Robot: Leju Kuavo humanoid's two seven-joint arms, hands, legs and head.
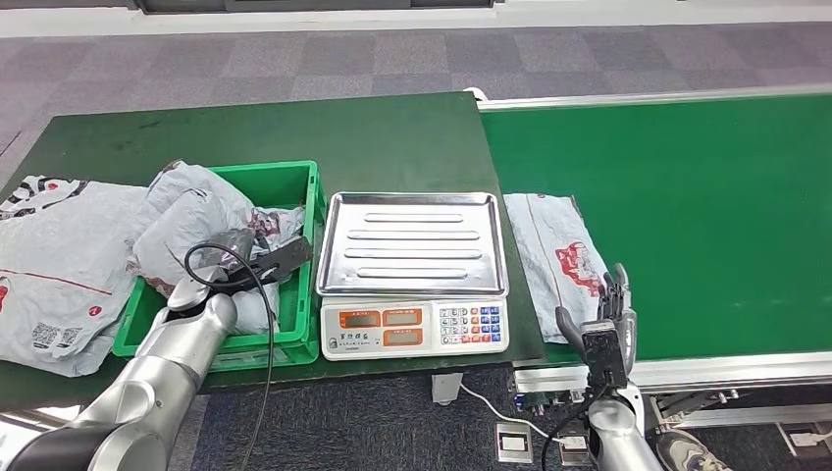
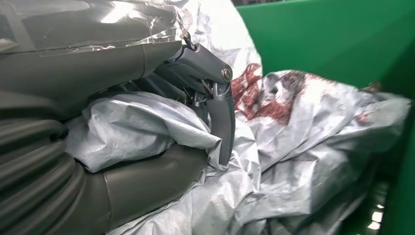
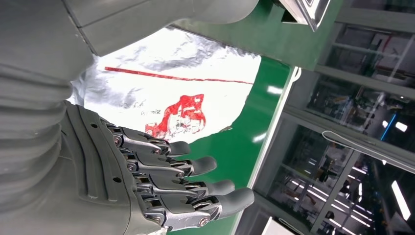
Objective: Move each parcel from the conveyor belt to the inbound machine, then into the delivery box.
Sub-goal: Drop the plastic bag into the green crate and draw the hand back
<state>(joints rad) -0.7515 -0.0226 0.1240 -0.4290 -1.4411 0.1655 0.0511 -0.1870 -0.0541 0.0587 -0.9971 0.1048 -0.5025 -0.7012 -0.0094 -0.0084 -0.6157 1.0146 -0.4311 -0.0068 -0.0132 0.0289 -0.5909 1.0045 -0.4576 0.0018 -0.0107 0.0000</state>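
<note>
My left robot hand [image 1: 257, 263] gripping a grey parcel [image 1: 196, 211] inside the green delivery box [image 1: 294, 186], fingers half buried in its folds, my right robot hand [image 1: 600, 319] open beside another parcel [image 1: 554, 250] on the conveyor belt [image 1: 706, 216], scale [image 1: 412, 245] between.

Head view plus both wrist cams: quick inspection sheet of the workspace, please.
Surface: dark green table; green conveyor belt on its right.
Job's things: grey parcel flat at the belt's near left edge; scale, tray bare; green crate heaped with parcels.
Clutter: more bagged parcels on the table left of the crate.
Robot hands: left robot hand in the crate, gripping a parcel; right robot hand open, fingers spread beside the belt parcel.
Cables: black cable looping over the left arm; white lead on the floor under the scale.
Surroundings: grey carpet tiles; floor socket.
</note>
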